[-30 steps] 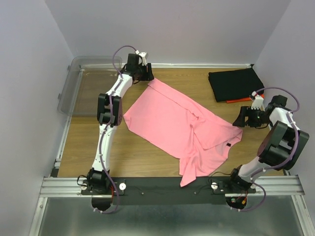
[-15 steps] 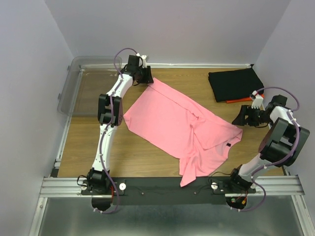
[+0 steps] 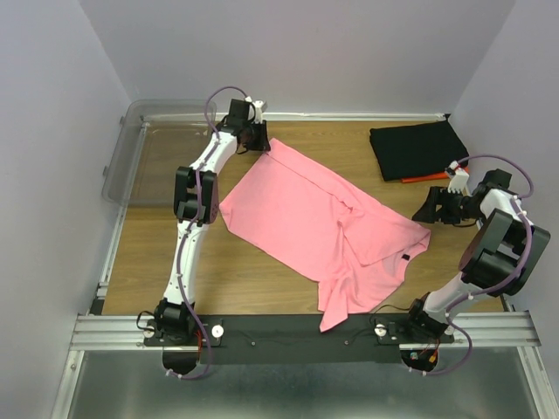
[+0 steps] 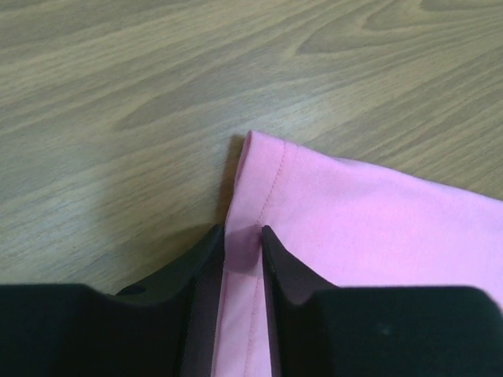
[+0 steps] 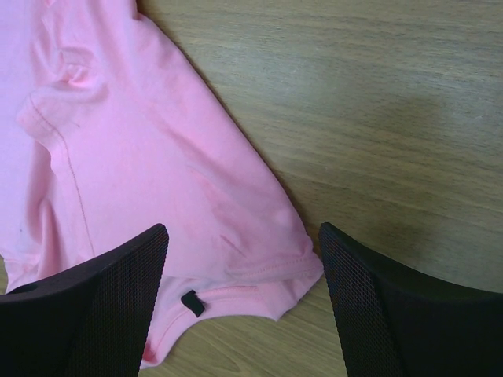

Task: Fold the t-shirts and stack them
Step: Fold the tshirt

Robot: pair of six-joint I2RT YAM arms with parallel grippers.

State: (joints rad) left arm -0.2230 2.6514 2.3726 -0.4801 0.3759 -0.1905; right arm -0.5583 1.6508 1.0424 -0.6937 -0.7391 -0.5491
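The pink shirt [image 3: 323, 223] lies spread out in the middle of the bench [image 3: 166, 249]. The left claw [image 4: 242, 247] is pinched on its corner at 11 o'clock. The right claw [image 5: 242, 232] is wide apart over its edge at 3 o'clock. The black shirt [image 3: 417, 148] sits folded at 2 o'clock, on the orange shirt [image 3: 417, 179].

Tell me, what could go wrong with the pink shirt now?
The left gripper pinches only a thin bit of hem at the far corner of the pink shirt, so the cloth might slip out when pulled. The right gripper is open by the collar edge, holding nothing; if only one side lifts, the shirt may bunch up.
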